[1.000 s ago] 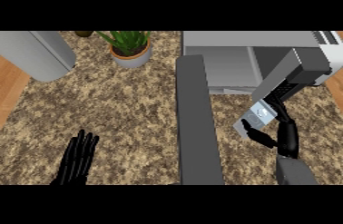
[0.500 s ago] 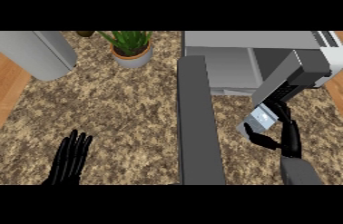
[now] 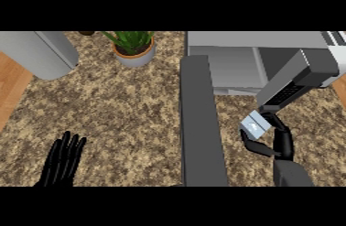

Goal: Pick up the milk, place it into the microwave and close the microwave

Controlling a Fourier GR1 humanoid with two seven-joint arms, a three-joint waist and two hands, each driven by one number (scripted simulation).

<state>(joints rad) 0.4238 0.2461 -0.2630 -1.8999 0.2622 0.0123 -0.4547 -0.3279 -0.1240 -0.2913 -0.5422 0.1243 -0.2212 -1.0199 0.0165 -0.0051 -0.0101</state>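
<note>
Grey-blue carton, the milk, is sitting in my right hand, fingers and thumb curling round its lower part, so I am holding it above the speckled counter just in front of the microwave. I am judging it as a light, fairly stiff box with smooth sides that could slip or dent, so taking it across the flat faces near the middle looks safest. Its long axis is tilting, the top leaning up and left toward the microwave's open front. The door is standing wide open, running toward me just left of the carton. My left hand is resting flat and relaxed at the lower left. A potted plant is standing well apart at the back.
</note>
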